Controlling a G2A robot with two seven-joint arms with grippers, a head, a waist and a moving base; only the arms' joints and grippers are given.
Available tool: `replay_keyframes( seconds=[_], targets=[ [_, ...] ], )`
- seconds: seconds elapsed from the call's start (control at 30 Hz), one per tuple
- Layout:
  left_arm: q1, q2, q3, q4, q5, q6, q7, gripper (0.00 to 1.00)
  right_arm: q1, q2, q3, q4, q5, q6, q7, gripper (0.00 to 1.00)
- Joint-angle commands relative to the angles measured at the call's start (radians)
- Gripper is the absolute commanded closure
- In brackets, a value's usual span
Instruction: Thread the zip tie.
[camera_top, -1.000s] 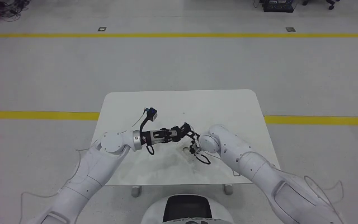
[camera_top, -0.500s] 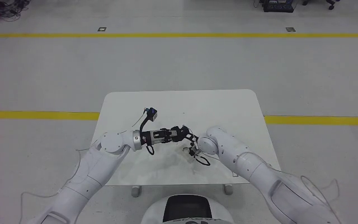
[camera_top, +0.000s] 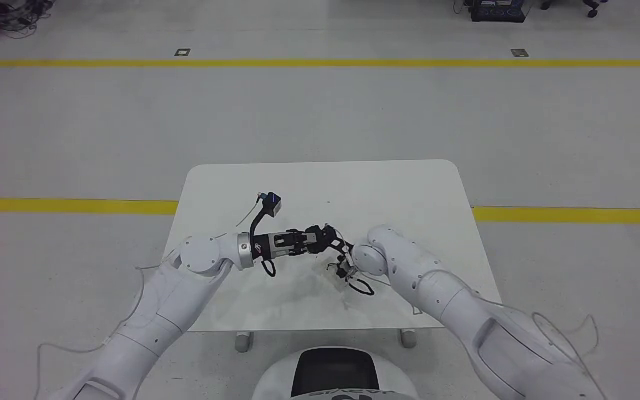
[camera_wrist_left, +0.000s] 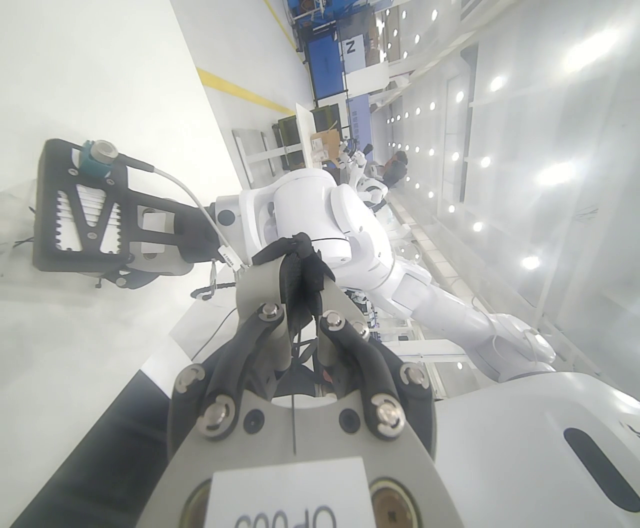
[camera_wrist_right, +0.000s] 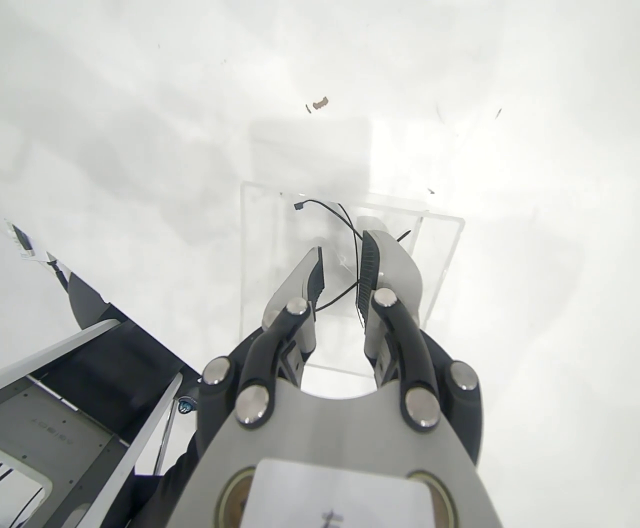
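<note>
In the right wrist view my right gripper (camera_wrist_right: 342, 245) stands open, pointing down into a clear plastic box (camera_wrist_right: 442, 280) on the white table. A thin black zip tie (camera_wrist_right: 325, 207) lies in the box, and its strand runs between my open fingers without being pinched. A second black strand (camera_wrist_right: 401, 235) lies beside one finger. My left gripper (camera_wrist_left: 300, 250) is shut on another thin black zip tie (camera_wrist_left: 295, 430), which trails back towards the wrist. In the top view the left gripper (camera_top: 332, 240) hovers close beside the right gripper (camera_top: 345, 270) near the table's middle.
The white table (camera_top: 420, 200) is bare apart from the clear box and a few small dark specks (camera_wrist_right: 319, 103). The right arm's wrist, with a black bracket (camera_wrist_left: 80, 210) and a cable, sits very close to my left gripper.
The right arm has edged slightly towards the left gripper, its elbow shifting with it. The left arm holds still.
</note>
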Motion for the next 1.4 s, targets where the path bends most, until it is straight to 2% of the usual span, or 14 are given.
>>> replay_keyframes(
  seconds=[0.0, 0.23, 0.37, 0.63, 0.77, 0.87, 1.2, 1.37],
  targets=[
    [0.000, 0.000, 0.000, 0.000, 0.000, 0.000, 0.000, 1.00, 0.002, -0.004, 0.000, 0.009, 0.001, -0.001, 0.000, 0.84],
    [0.000, 0.000, 0.000, 0.000, 0.000, 0.000, 0.000, 1.00, 0.007, -0.016, 0.000, 0.032, -0.002, -0.005, -0.002, 0.86],
    [0.000, 0.000, 0.000, 0.000, 0.000, 0.000, 0.000, 1.00, 0.009, -0.022, -0.001, 0.041, -0.010, -0.001, -0.002, 1.00],
    [0.000, 0.000, 0.000, 0.000, 0.000, 0.000, 0.000, 1.00, 0.002, -0.021, 0.008, 0.015, -0.045, 0.023, 0.000, 1.00],
    [0.000, 0.000, 0.000, 0.000, 0.000, 0.000, 0.000, 1.00, -0.010, -0.008, 0.027, -0.025, -0.067, 0.026, 0.010, 1.00],
    [0.000, 0.000, 0.000, 0.000, 0.000, 0.000, 0.000, 1.00, -0.026, 0.009, 0.049, -0.068, -0.077, 0.006, 0.022, 1.00],
    [0.000, 0.000, 0.000, 0.000, 0.000, 0.000, 0.000, 1.00, -0.116, 0.084, 0.158, -0.255, -0.147, -0.005, 0.072, 1.00],
    [0.000, 0.000, 0.000, 0.000, 0.000, 0.000, 0.000, 1.00, -0.170, 0.117, 0.218, -0.341, -0.152, -0.052, 0.083, 1.00]
  ],
)
